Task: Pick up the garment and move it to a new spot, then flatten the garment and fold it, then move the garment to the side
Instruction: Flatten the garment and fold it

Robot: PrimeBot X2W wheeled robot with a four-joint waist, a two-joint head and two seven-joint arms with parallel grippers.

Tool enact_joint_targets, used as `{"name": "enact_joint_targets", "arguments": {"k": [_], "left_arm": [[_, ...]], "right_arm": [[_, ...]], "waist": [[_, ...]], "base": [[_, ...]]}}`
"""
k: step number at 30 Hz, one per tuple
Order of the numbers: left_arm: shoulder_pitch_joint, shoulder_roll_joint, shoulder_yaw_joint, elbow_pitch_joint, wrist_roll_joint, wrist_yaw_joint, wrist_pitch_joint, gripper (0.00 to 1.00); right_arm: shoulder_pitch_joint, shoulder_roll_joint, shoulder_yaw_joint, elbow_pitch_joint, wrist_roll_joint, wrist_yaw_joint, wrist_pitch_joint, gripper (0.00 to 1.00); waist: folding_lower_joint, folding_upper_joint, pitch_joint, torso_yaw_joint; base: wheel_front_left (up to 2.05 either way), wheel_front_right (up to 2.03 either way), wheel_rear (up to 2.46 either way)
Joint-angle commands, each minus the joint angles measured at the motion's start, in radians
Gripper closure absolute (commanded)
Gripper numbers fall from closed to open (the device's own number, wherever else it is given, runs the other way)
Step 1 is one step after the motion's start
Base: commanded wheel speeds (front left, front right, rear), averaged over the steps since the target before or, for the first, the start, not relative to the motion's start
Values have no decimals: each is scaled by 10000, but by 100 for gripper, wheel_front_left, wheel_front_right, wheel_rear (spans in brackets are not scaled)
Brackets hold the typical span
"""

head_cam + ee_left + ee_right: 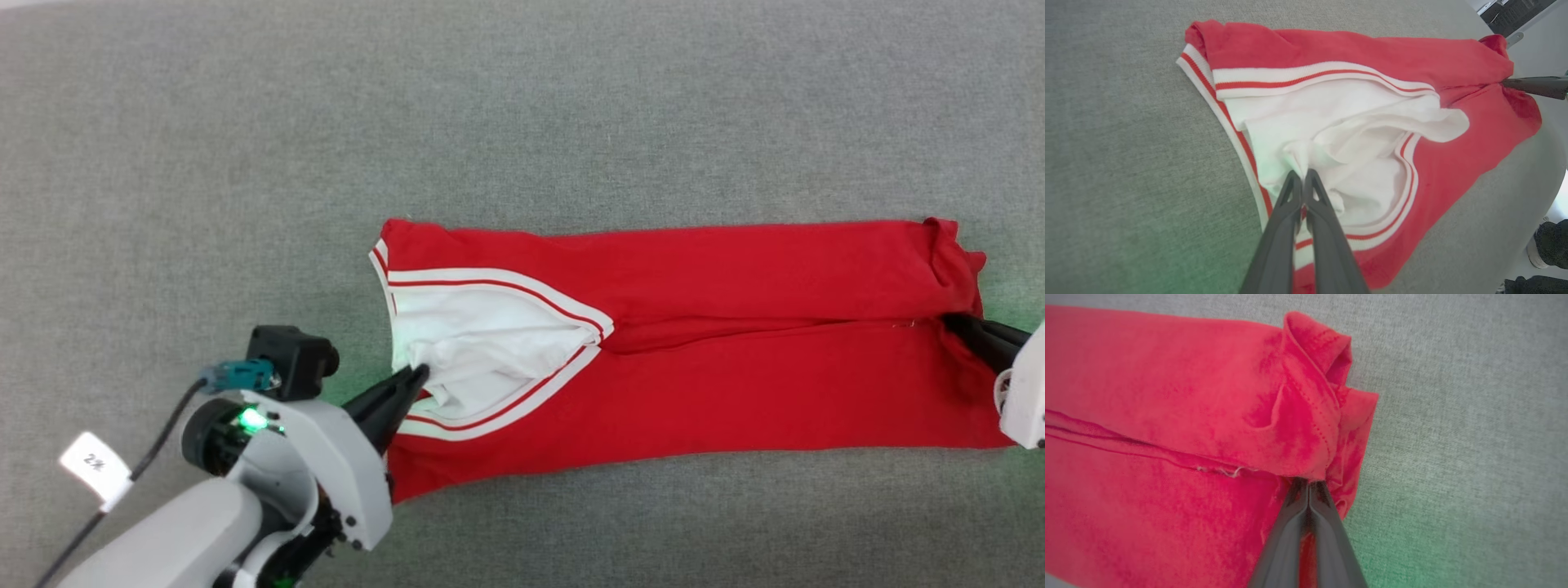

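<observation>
The garment (735,327): folded lengthwise into a long red strip, lying flat on the grey surface (522,122), hem end near the surface's edge. My left gripper (418,374) is clenched on its white sleeve cloth (482,335). My right gripper (951,321) is clenched on its red hem (1310,416).

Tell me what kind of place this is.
Probably an indoor test room or lab: a wide table covered in grey cloth, a red shirt laid out on it, dark equipment beyond its edge.
</observation>
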Motion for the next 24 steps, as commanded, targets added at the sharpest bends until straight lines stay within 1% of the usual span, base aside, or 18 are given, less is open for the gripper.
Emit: {"name": "enact_joint_targets", "arguments": {"k": [1, 5, 6, 7, 8, 9, 10, 11, 14, 18, 22, 24], "left_arm": [[-78, -94, -27, 46, 33, 41, -40, 100], [-138, -408, -120, 413, 145, 97, -152, 100], [-135, -472, -146, 492, 153, 83, -176, 100], [-122, -558, -116, 550, 134, 65, -278, 95], [-93, -628, -72, 617, 105, 68, -383, 82], [-47, -674, -35, 662, 76, 76, -472, 52], [18, -732, 22, 680, 5, 91, -587, 12], [90, -777, 88, 683, -34, 110, -716, 0], [339, -846, 253, 644, -122, 201, -1121, 0], [743, -1099, 528, 513, -142, 505, -1925, 0], [1221, -1591, 766, 441, -78, 793, -2931, 0], [1497, -2003, 1022, 391, -202, 840, -3329, 0]], "right_arm": [[36, 160, 91, 83, -100, -12, 25, 100], [-52, 470, 158, 408, -204, -12, 36, 99], [-60, 522, 151, 471, -194, -12, 30, 78], [-64, 564, 119, 530, -160, -12, -3, 55], [-65, 595, 75, 566, -90, -12, -17, 9], [-50, 613, 19, 565, 2, -12, -21, 0], [-28, 599, -48, 546, 109, -12, -25, 0], [2, 546, -103, 502, 225, -12, -2, 0], [160, 271, -175, 65, 844, -12, 456, 0], [215, -400, -284, -262, 1490, -12, 1310, 0], [237, -835, -335, -327, 1913, -10, 2139, 0], [231, -1029, -370, -227, 2030, -12, 2483, 0]], "waist": [[0, 0, 18, -16], [0, 0, 18, -32], [0, 0, -2, -36], [0, 0, -33, -39], [0, 0, -87, -43], [0, 0, -145, -50], [0, 0, -211, -49], [0, 0, -282, -46], [0, 0, -504, -40], [0, 0, -743, 21], [0, 0, -887, 178], [0, 0, -883, 307]], "base": [[0, 0, 0], [0, 0, 0], [0, 0, 0], [0, 0, 0], [0, 0, 0], [0, 0, 0], [0, 0, 0], [0, 0, 0], [0, 0, 0], [0, 0, 0], [0, 0, 0], [0, 0, 0]]}}
